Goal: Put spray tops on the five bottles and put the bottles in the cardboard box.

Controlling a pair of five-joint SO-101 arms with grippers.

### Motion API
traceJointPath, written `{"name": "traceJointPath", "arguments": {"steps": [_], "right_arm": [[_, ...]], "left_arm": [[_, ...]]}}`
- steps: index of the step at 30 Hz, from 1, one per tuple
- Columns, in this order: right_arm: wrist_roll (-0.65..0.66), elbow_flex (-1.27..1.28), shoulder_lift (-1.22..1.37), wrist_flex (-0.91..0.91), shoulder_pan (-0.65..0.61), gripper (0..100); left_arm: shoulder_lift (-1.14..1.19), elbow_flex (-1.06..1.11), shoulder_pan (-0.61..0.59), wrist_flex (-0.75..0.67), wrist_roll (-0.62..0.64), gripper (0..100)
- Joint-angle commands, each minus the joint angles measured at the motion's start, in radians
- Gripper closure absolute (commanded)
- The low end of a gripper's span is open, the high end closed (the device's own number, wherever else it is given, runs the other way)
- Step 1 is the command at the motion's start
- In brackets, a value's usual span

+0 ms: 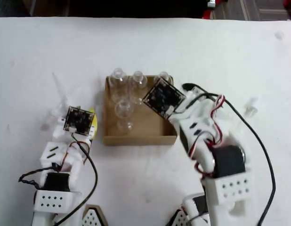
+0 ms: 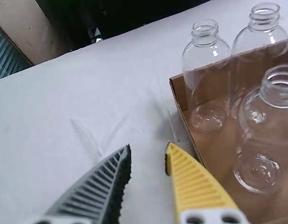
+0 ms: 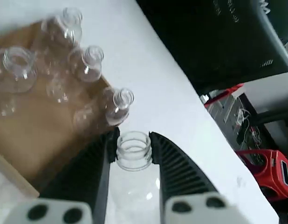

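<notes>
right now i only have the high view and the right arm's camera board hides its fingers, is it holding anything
Observer: Yes. The right wrist view shows the right gripper with its fingers closed on the neck of a clear bottle.
Operator: does that one have a spray top
Observer: No, its neck is open.
Operator: and the left fingers
Observer: The left gripper is open and holds nothing. It is over the table beside the cardboard box.
Operator: tops on the ones in the box
Observer: None on the three boxed bottles in the left wrist view.
</notes>
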Motion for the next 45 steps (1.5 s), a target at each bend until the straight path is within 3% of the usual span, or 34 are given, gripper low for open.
{"name": "traceJointPath", "arguments": {"steps": [1, 8, 17, 23, 35, 45], "right_arm": [[-0.167, -0.048, -0.082, -0.074, -0.081, 98.2], [-0.489, -0.043, -0.162, -0.157, -0.157, 98.2], [-0.569, 0.057, -0.176, -0.206, -0.205, 98.2], [-0.816, 0.241, -0.176, -0.406, -0.165, 98.1], [-0.822, 0.545, -0.176, -0.608, -0.128, 98.1], [-0.816, 0.878, -0.176, -1.164, -0.130, 98.1]], "left_arm": [[-0.015, -0.008, 0.012, -0.028, -0.014, 88], [-0.015, -0.008, 0.012, -0.028, -0.015, 88], [-0.015, -0.008, 0.010, -0.028, -0.015, 88], [-0.015, -0.008, 0.010, -0.028, -0.015, 88], [-0.015, -0.011, 0.012, -0.028, -0.015, 88], [-0.015, -0.011, 0.012, -0.028, -0.015, 88]]}}
